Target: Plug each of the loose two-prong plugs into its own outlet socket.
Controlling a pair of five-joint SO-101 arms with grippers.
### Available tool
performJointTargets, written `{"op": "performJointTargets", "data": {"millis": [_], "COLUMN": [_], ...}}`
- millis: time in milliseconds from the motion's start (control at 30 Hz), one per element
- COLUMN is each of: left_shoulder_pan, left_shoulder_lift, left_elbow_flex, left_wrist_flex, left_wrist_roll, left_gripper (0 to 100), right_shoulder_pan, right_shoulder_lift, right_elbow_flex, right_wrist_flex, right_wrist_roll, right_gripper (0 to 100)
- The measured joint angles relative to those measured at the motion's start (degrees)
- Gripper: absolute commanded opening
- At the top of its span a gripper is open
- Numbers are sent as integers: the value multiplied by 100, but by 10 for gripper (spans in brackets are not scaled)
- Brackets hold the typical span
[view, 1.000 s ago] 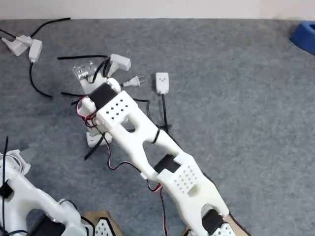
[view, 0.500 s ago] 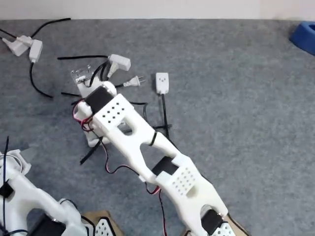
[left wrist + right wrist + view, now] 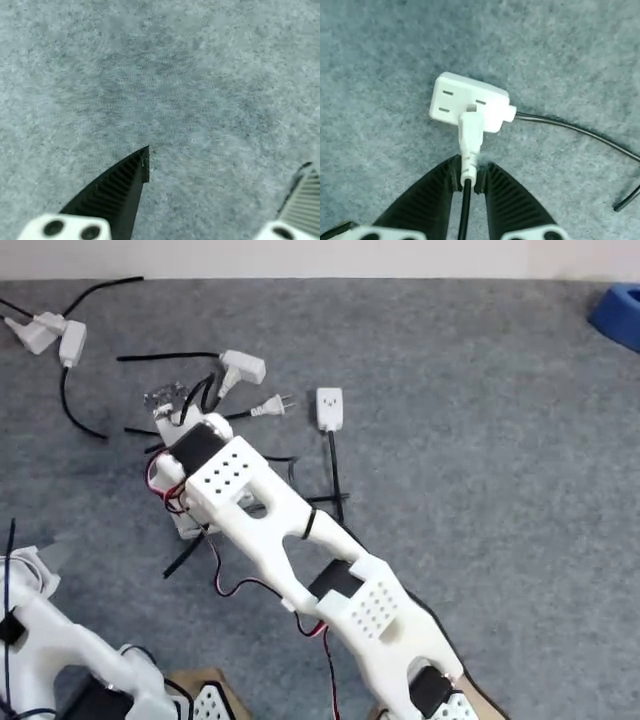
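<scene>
My right jaws are grasping the white two-prong plug [image 3: 470,127] by its moulded neck, at the point where its black cord [image 3: 465,200] is leaving it. The plug's front end is resting against the face of the white outlet block [image 3: 451,100]. My left jaws are released and are hanging over bare grey tabletop [image 3: 150,75], with nothing between them.

Change over the last second: in the high view my right arm [image 3: 250,490] is shifting back toward its base and toward the picture's left. The outlet block is shifting along with the plug, left of the middle of the tabletop.

Meaning for the task: I am judging this plug to be at its socket. The prongs are hidden behind the plug body, so I cannot tell whether they are fully seated. Because I am drawing back while clenched on the neck, I am risking pulling the plug out and am dragging the block along.

Remaining work: a second loose plug [image 3: 270,407] is lying with its prongs bare, pointing at a second outlet [image 3: 329,408] near it and not touching it. That pair is waiting for insertion.

Markings: I am finding no brand, label or lettering that can be read on the plugs, outlets or cords. The outlet faces are showing slots alone.
</scene>
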Motion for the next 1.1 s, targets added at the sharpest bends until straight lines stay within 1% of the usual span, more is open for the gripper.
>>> {"op": "performJointTargets", "data": {"millis": [500,767,967,1100], "left_shoulder_pan": [-18,-18,-18,-18], "left_shoulder_lift": [0,0,0,0], "left_elbow_flex": [0,0,0,0], "left_wrist_flex": [0,0,0,0], "left_wrist_roll": [0,0,0,0], "left_gripper": [428,428,428,428], "right_shoulder_pan": [97,62,44,158], "right_shoulder_lift": [35,782,1310,1705], "right_elbow_flex": [44,-79,-448,-721], "right_wrist_flex": [-79,-79,114,132], "right_wrist_roll": [0,44,158,255], "right_gripper": [8,8,8,8]}}
